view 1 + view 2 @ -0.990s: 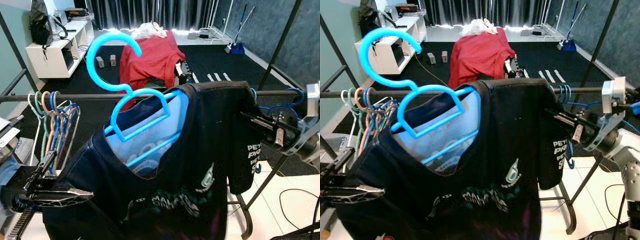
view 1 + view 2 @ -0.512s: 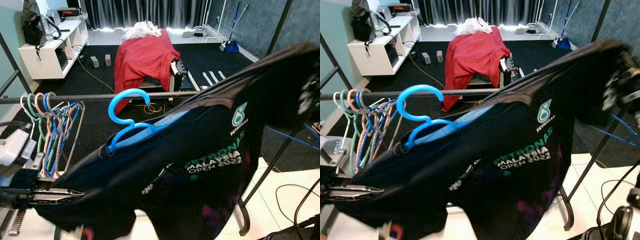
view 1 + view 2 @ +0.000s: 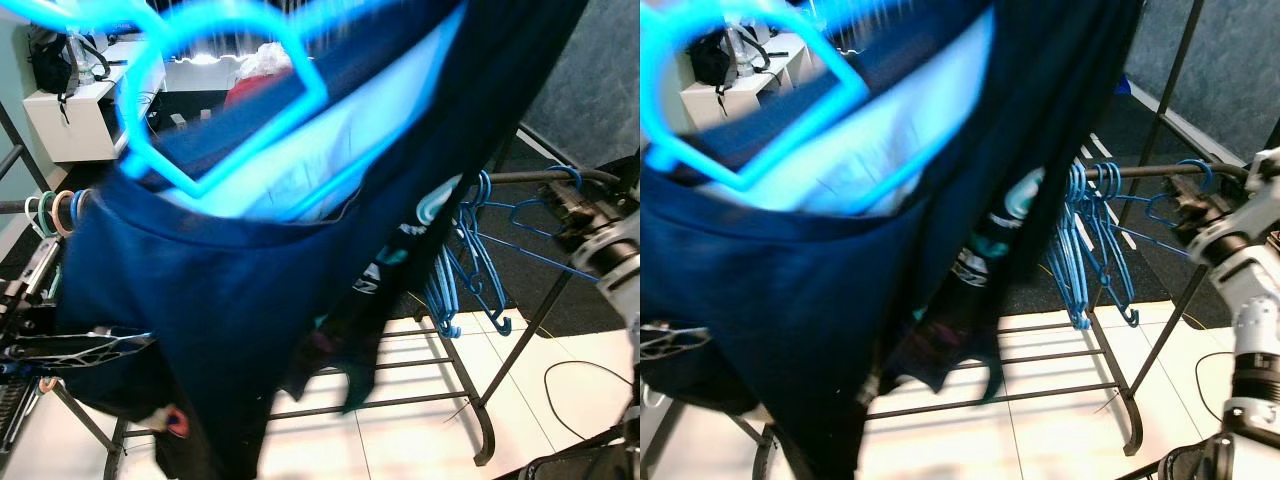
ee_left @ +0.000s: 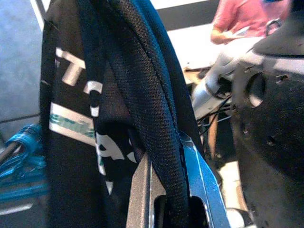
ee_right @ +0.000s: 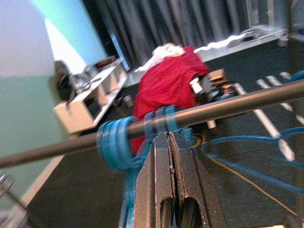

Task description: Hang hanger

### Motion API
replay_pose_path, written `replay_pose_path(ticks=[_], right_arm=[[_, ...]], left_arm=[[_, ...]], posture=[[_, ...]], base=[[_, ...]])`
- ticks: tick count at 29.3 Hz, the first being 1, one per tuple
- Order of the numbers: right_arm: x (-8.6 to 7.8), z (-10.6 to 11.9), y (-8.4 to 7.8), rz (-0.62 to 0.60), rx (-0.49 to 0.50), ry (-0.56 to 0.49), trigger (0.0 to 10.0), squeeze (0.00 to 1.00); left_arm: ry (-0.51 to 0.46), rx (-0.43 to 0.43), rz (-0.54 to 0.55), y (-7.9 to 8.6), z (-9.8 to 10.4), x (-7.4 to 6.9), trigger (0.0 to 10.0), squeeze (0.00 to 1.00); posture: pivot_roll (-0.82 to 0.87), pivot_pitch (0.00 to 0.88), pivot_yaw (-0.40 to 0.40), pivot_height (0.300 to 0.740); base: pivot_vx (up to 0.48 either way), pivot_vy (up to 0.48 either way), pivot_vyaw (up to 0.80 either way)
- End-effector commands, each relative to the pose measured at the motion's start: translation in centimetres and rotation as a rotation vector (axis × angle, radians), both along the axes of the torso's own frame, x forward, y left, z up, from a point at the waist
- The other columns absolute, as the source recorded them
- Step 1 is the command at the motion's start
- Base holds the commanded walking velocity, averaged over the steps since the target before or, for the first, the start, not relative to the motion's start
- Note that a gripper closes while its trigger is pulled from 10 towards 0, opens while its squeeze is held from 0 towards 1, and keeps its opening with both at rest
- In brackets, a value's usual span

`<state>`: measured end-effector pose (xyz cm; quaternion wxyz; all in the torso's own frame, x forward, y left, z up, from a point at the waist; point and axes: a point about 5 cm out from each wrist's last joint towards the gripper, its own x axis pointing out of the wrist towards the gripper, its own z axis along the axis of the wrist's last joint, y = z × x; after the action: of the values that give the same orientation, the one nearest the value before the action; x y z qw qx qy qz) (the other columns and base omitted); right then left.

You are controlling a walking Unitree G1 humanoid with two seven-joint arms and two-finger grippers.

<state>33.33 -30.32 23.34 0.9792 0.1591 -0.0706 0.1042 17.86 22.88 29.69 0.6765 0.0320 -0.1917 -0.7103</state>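
1 hanger (image 3: 210,130), bright blue and carrying a dark shirt (image 3: 260,300), sits very close to the head camera, blurred, from 9 to 1 o'clock of the left eye view; its hook runs off the top edge. The rail (image 3: 520,178) crosses behind at 3 o'clock, with a bunch of blue hangers (image 3: 470,250) already on it and a few pale ones (image 3: 55,205) at 9 o'clock.

The left gripper (image 3: 95,345), at 8 o'clock, is clamped on the shirt's edge; in its wrist view the dark fabric (image 4: 156,133) is pinched between the metal fingers. The right gripper (image 5: 173,190) has its fingers pressed together with nothing between them, just in front of the rail (image 5: 228,107) and the blue hanger hooks (image 5: 116,140); the right arm (image 3: 600,235) shows at 3 o'clock.

To do this step well, I judge the hook should be brought down over a bare stretch of rail between the 2 bunches, kept upright and square to the bar, with the shirt held loosely enough not to drag the hanger askew. Letting go only once the hook bears on the bar seems wise.

Against 0.5 s ago, hanger and shirt stand far nearer and higher, hiding the red cloth on the floor, the whole view has shifted towards the rack's right end, and the right gripper, then in the shirt, is off it.
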Motion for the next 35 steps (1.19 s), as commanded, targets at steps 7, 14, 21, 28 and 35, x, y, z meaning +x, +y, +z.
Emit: replay_pose_path(ticks=[7, 14, 21, 28, 35], right_arm=[[-1.3, 3.1, 3.1, 0.243, 0.073, -0.270, 10.0, 0.00], [-3.2, 5.0, 2.9, 0.364, 0.051, -0.380, 10.0, 0.41], [-6.7, 4.8, 2.3, 0.656, -0.287, -0.259, 10.0, 1.00], [-7.6, 4.5, 5.3, 0.843, -0.464, -0.184, 10.0, 1.00], [-7.1, 8.5, 9.2, 0.930, -0.650, -0.350, 10.0, 0.00]], left_arm=[[0.128, 0.288, 0.230, -0.7, -5.2, 2.8, 10.0, 0.00], [0.062, 0.397, 0.494, 0.4, -6.6, 5.5, 10.0, 0.00], [-0.003, 0.395, 0.498, 0.8, -5.4, 6.5, 10.0, 0.00], [-0.003, 0.500, 0.304, -1.0, -5.7, 5.5, 10.0, 0.00], [-0.028, 0.636, 0.153, -2.2, -5.9, 4.9, 10.0, 0.00]], posture=[[-0.07, 0.024, -0.019, 0.740], [-0.07, 0.026, -0.020, 0.740], [-0.08, 0.023, -0.012, 0.740], [-0.08, 0.024, -0.005, 0.740], [-0.07, 0.011, -0.003, 0.740]], base=[[0.000, 0.000, 0.00], [0.000, 0.000, 0.00], [0.000, 0.000, 0.00], [0.000, 0.000, 0.00], [0.000, 0.000, 0.00]])
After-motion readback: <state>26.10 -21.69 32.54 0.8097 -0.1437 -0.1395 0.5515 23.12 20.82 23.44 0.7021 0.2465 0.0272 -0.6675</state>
